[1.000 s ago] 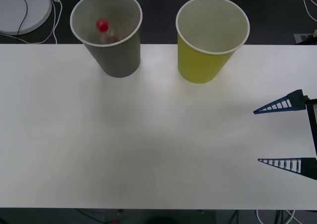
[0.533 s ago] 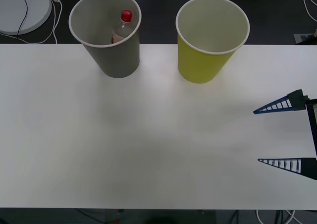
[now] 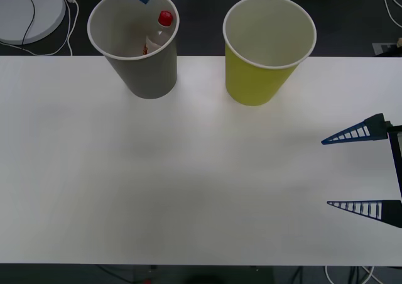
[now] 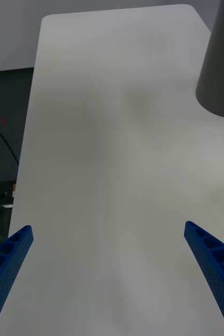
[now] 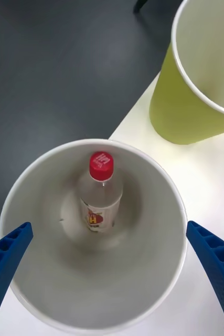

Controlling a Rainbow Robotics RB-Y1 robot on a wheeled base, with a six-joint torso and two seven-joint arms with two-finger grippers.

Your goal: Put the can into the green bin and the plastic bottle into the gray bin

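Your white table (image 3: pixel 188 183) takes up most of the front view, and nothing lies on its near half. At its far edge stand the two big cup-shaped bins, well apart from each other: the gray bin (image 3: pixel 143 70) on the robot's left side and the green bin (image 3: pixel 257 76) to its right, both upright with white rims. What you can see of the green bin's white inside is bare.

Look inside the gray bin and you find the plastic bottle (image 5: pixel 99 197) — it stands nearly upright on the bin's floor, leaning against the wall, red cap up and its label facing the left wrist camera. From the front view the cap (image 3: pixel 165 17) sits just below the rim on the side nearer the green bin.

Your left gripper (image 5: pixel 112 273) hangs directly above the gray bin's mouth, its blue fingers (image 5: pixel 7 257) spread wide with nothing between them (a single blue fingertip shows at the bin's far rim in the front view).

Your right gripper (image 3: pixel 355 169) sits off at the table's right edge, well above the surface — its fingers are parted too, and grasp nothing.
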